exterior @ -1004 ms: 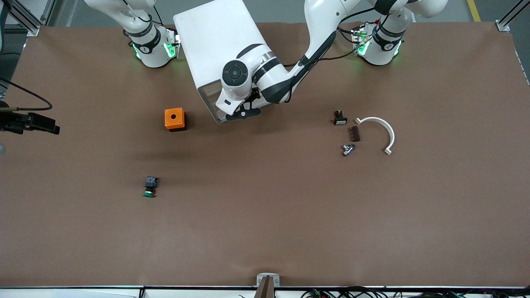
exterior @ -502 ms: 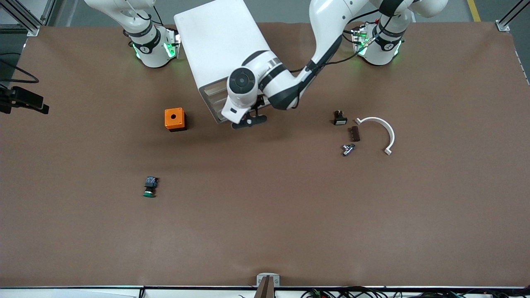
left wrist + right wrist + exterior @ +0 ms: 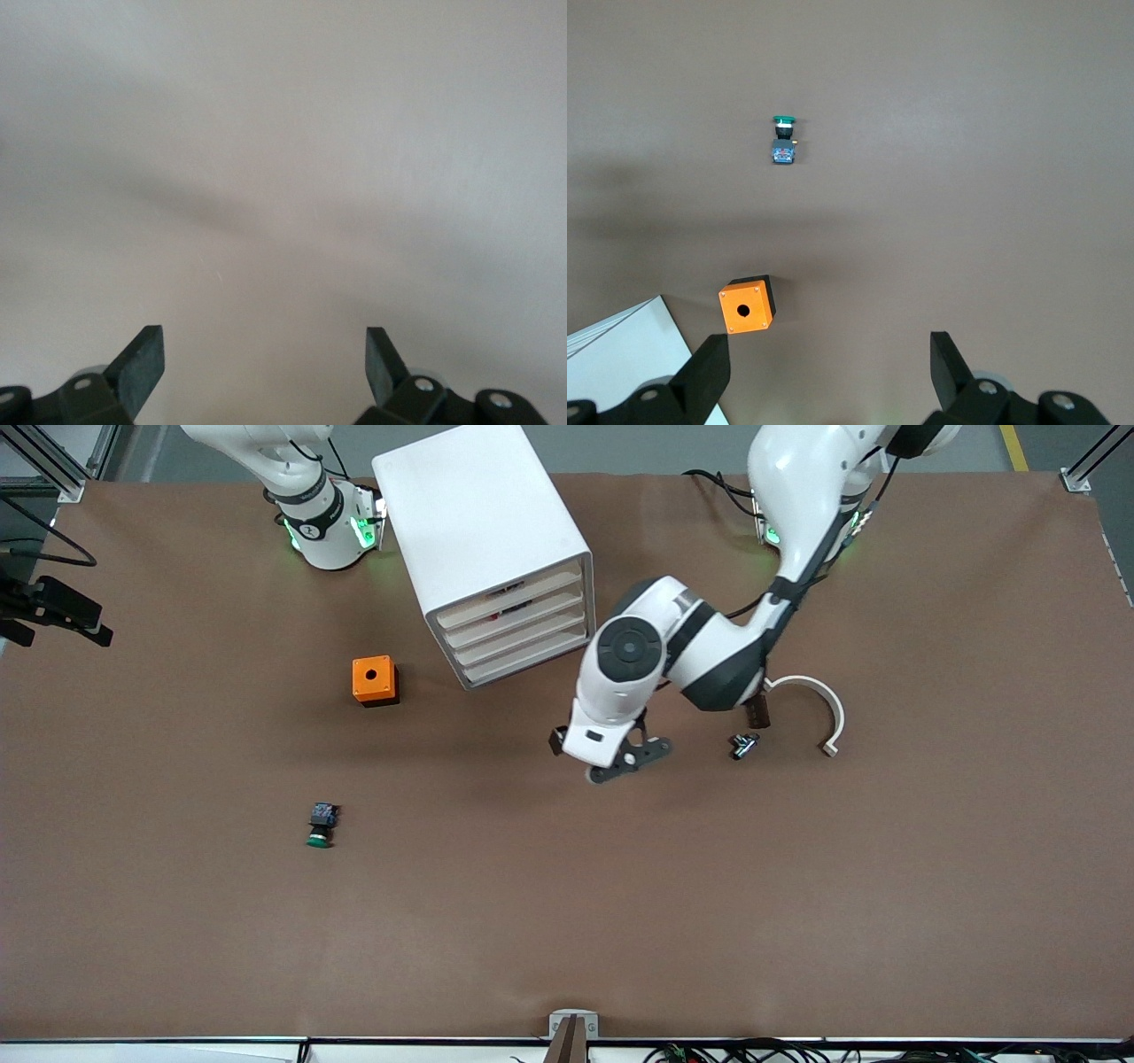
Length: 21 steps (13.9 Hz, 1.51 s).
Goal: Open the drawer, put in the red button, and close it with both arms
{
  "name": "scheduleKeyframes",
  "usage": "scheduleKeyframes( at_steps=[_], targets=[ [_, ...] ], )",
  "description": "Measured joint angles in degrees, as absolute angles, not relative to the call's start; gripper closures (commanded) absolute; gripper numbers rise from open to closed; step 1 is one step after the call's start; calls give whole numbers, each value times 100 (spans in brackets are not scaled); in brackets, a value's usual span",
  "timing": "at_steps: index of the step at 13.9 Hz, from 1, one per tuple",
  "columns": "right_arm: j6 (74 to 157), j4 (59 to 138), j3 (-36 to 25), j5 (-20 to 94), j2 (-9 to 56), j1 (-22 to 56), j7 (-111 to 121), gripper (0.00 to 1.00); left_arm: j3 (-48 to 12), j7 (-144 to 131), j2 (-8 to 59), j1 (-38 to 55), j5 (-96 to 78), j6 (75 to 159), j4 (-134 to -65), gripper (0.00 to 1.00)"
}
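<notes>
Both grippers hang fingers spread and empty, the left gripper (image 3: 263, 352) nearer the shut drawer (image 3: 532, 615) at its ten o'clock, where we judge a red glint the red button (image 3: 512, 609), the right gripper (image 3: 830, 354) high over the desk's (image 3: 567, 921) right-arm end.

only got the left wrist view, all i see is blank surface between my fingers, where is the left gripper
Observer: The left gripper hangs open over bare table, nearer to the front camera than the cabinet.
Operator: any drawer open
Observer: No, all four drawers look pushed in.
Operator: and the right arm
Observer: It waits. The right gripper is open, high over the right arm's end of the table, looking down on the orange box and the green button.
</notes>
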<state>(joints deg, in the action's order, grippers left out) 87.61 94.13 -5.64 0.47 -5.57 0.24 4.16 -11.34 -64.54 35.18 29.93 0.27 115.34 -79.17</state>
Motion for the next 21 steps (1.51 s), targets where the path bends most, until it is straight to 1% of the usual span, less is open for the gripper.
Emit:
scheduleKeyframes(
  at_steps=[2,7,12,17,21],
  targets=[
    [8834,9528,-564,47,-642,24,416,0,-1132,-6450,3210,2573,65,11374,-7907,0],
    [8886,9587,-583,45,-675,8,416,0,-1138,-6353,2260,1789,274,10161,-7879,0],
    [8886,9593,-587,45,-675,-57,417,0,-1113,-4923,1284,922,304,9278,-7885,0],
    [8888,9594,-585,45,-675,-58,417,0,-964,-3683,692,411,304,8491,-7934,0],
    [8889,9595,-574,40,-675,-58,418,0,-511,-2135,390,383,304,8147,-8006,0]
  ],
)
